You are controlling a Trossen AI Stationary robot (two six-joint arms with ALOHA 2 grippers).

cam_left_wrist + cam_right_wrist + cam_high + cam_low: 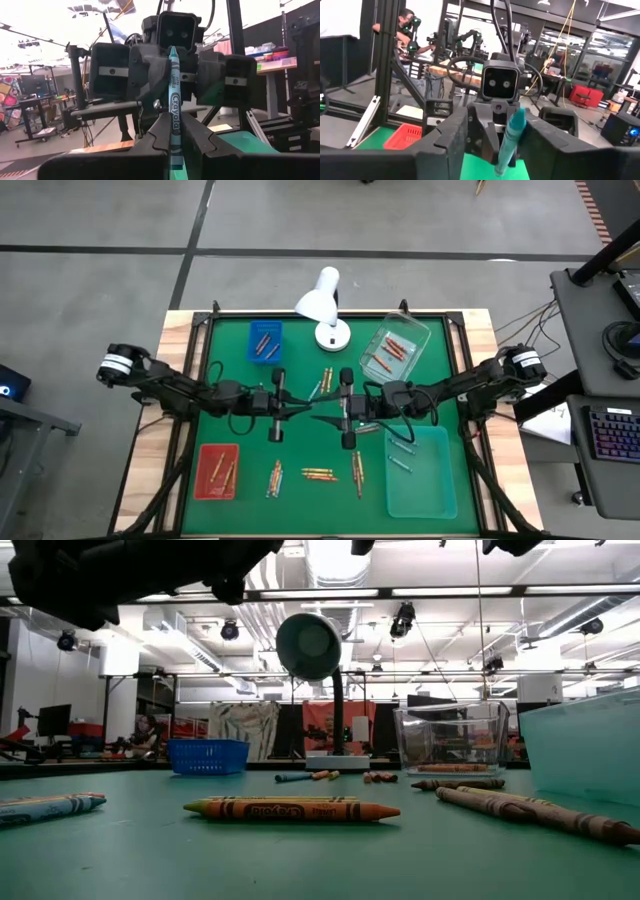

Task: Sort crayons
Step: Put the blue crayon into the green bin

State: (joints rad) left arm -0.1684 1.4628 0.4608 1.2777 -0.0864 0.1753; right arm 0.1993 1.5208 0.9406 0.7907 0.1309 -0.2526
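Observation:
Over the middle of the green mat my two grippers meet tip to tip. My left gripper (175,122) is shut on a teal crayon (174,85) whose free end points at my right gripper (502,160). The right gripper is open, and its fingers stand wide on either side of the crayon (510,137) without touching it. Loose crayons (320,475) lie flat on the mat near the front edge, and a few more (325,380) lie behind the grippers. My left gripper pinches the crayon's near end (176,147) between its two fingers. The fingers come about level from the table's left, and the crayon lies along them. Most of it sticks out forward past the fingertips, lifted clear of the mat.
A blue tray (264,342) stands at the back left and a clear box with red crayons (395,350) at the back right. A red tray (217,471) is at the front left, a pale teal bin (420,470) at the front right. A white lamp (325,305) stands at the back middle.

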